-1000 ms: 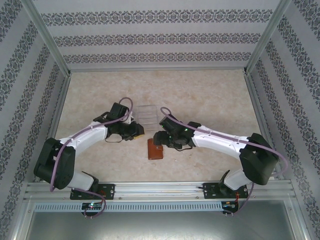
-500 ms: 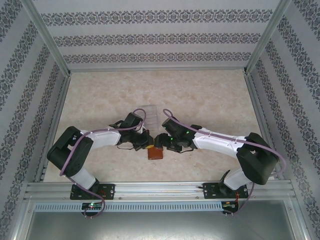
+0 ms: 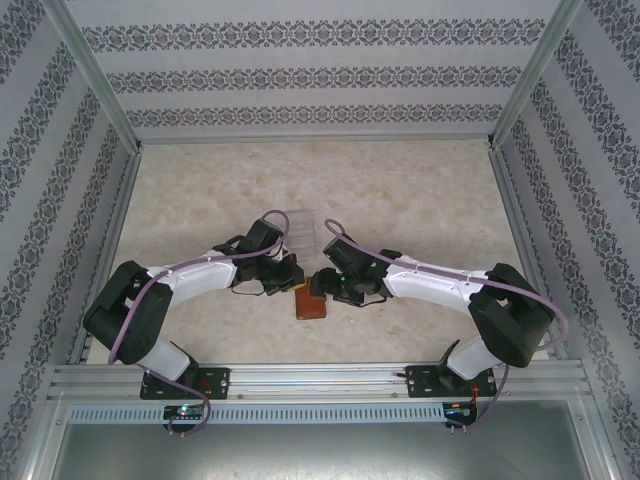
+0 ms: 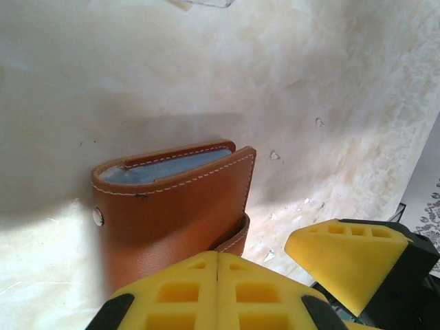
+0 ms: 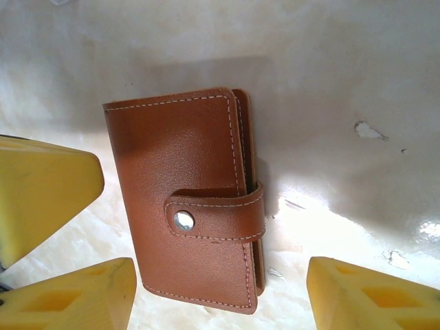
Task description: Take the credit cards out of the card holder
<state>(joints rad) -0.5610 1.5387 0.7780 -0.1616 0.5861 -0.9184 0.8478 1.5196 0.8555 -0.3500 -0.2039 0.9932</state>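
Left claw and right claw over the far edge of the card holder, clear tray beyond.

Clad in white shells along the left arm and right arm, with bulky black joint housings. Trailed by a mauve cable looping over each wrist. Bolted down through black bases at the near rail. Tipped with jaws of yellow pads, moulded with square recesses, on black carriers.

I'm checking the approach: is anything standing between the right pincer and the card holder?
Nothing visible does: the card holder lies bare on the table, between the open right pincer fingers, with its strap snapped shut.
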